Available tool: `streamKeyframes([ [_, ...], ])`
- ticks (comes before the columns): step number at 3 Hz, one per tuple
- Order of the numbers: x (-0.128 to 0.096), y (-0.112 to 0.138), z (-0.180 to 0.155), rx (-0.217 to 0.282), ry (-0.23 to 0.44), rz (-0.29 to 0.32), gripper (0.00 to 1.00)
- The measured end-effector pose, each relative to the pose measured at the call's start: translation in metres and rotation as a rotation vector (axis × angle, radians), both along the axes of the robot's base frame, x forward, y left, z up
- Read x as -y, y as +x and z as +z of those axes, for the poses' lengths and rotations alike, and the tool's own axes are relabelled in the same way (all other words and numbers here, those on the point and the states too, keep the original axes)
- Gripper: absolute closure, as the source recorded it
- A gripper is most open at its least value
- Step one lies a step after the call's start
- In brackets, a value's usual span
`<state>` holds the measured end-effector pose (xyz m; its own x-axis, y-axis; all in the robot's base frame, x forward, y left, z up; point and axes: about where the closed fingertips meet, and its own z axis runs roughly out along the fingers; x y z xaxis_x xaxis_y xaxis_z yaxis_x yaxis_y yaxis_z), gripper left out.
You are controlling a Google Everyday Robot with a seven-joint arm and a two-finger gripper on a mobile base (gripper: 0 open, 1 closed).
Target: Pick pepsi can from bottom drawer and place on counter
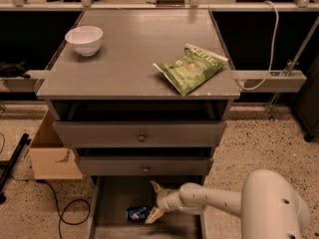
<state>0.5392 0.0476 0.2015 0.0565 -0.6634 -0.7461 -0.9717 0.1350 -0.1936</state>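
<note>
Tool (155, 201) hangs spread low in the bottom drawer (119, 197), lower finger beside the pepsi can (138, 213).

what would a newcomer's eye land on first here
The green chip bag lies on the counter, right side, with a white bowl at the back left. Below, the gripper reaches into the open bottom drawer, fingers spread just right of the blue can.

The pepsi can (138, 213) lies on its side in the pulled-out bottom drawer (117, 198). The gripper (155, 201) sits at the can's 3 o'clock with its fingers spread apart, the lower one just beside the can's end. On the worktop (129, 59), a white bowl (83, 39) stands toward 10 o'clock and a green chip bag (192, 67) lies toward 3 o'clock.
</note>
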Motion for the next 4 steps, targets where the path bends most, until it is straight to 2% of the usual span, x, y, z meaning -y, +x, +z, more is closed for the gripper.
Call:
streamKeyframes([
  [1, -0.001, -0.005, 0.004, -0.003, 0.021, -0.002, 0.0],
  [2, -0.01, -0.007, 0.016, 0.021, 0.033, -0.011, 0.0],
  [4, -0.023, -0.008, 0.005, 0.023, 0.017, 0.003, 0.0],
])
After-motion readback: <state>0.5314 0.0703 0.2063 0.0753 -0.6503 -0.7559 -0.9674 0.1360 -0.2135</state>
